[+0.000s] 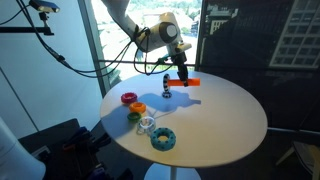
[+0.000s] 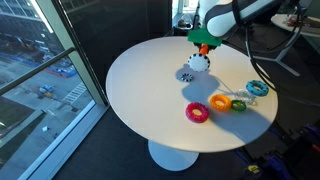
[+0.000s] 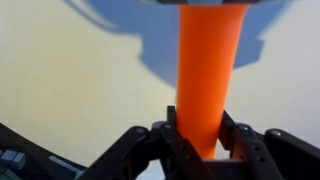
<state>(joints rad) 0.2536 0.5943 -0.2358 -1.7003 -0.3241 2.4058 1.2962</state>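
My gripper [image 3: 205, 138] is shut on an orange peg [image 3: 210, 70] that runs up the middle of the wrist view, gripped between both fingers. A blurred blue-grey base [image 3: 120, 10] sits at the peg's far end. In both exterior views the gripper [image 1: 183, 72] [image 2: 203, 40] hangs over the far part of the round white table [image 1: 225, 115] [image 2: 150, 90], with the orange peg [image 1: 187, 82] [image 2: 204, 47] lifted well above the tabletop. The pale base [image 2: 194, 62] stands upright at the peg's end, and its shadow falls on the table.
Several toy rings lie near the table's edge: red-orange ring [image 1: 128, 98], yellow-green ring [image 1: 136, 109], white ring [image 1: 147, 124], teal ring [image 1: 163, 139]. They also appear as pink ring [image 2: 197, 112], orange ring [image 2: 220, 102], green ring [image 2: 238, 104], blue ring [image 2: 258, 88]. Windows stand beside the table.
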